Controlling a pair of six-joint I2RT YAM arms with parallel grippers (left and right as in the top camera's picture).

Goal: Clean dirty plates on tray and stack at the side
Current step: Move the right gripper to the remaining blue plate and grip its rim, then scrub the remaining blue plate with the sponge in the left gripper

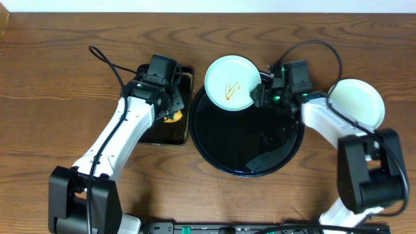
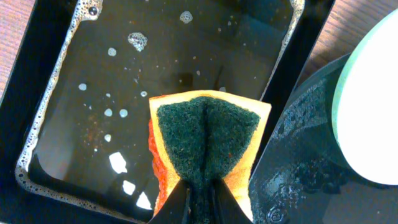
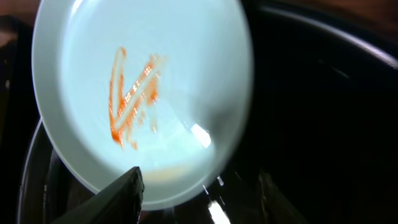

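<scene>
L: left gripper is pinching the sponge over the soapy rectangular tray | R: right gripper is moving at the streaked blue plate (open, closing) | plate is overlapping the round tray rim | second plate is lying on the table

Bright even light, glare on the tray, right wrist view blurred.

No writing, label, brand, number or sign can be read anywhere, and the orange streaks on the far light blue plate spell nothing.
</scene>
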